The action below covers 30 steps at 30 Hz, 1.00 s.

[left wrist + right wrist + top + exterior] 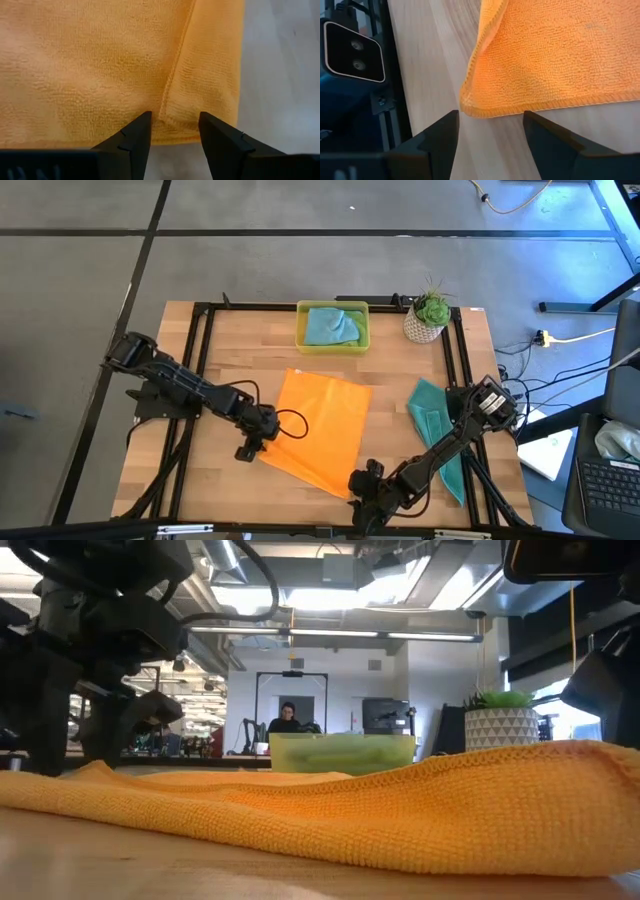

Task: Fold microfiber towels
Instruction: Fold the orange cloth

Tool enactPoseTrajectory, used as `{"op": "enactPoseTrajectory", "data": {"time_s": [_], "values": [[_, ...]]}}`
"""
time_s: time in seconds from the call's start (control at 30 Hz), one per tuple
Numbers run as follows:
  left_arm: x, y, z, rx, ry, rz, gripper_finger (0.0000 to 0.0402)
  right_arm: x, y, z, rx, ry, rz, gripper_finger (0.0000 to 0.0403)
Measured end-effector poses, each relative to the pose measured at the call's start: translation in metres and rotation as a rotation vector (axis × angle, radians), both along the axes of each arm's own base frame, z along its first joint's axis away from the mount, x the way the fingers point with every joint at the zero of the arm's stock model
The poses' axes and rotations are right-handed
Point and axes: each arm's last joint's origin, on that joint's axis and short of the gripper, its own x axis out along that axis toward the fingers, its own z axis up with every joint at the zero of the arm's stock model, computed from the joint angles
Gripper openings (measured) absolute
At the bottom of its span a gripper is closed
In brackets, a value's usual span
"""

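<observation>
Two tools are down at the orange towel [322,430], which lies spread flat and skewed in the middle of the wooden table [190,470]. The left tool [262,430] sits at the towel's left edge, its fingers [135,137] spread apart with a folded-over hem of orange cloth lying between them; nothing is pinched. The right tool [365,485] is at the towel's near corner, by the front edge of the table. Its fingers [442,135] also stand wide, and the corner of the cloth lies just ahead of the gap, flat on the wood and not gripped.

One teal towel [440,435] lies crumpled along the right side of the table, partly under the right arm. Another light blue towel [332,326] is bunched inside the yellow tray [301,330] at the far edge. Beside the tray stands a small potted plant [428,315] in a white patterned pot. From table height the orange cloth fills the foreground, and a person [288,718] sits far back in the room.
</observation>
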Motion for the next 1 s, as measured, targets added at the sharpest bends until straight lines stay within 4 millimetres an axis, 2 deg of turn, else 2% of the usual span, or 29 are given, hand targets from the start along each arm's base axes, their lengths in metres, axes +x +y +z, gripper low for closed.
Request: {"op": "enactPoseTrajectory", "data": {"time_s": [0.73,1.0], "values": [[0.005,0.005,0.001,-0.034,-0.010,0.098,0.0157,-0.004,0.003,0.000,-0.047,-0.021,0.012,0.0223],[0.003,-0.001,0.001,0.028,-0.033,0.100,0.0127,-0.010,0.015,0.004,-0.151,-0.137,0.088,0.0223]]}}
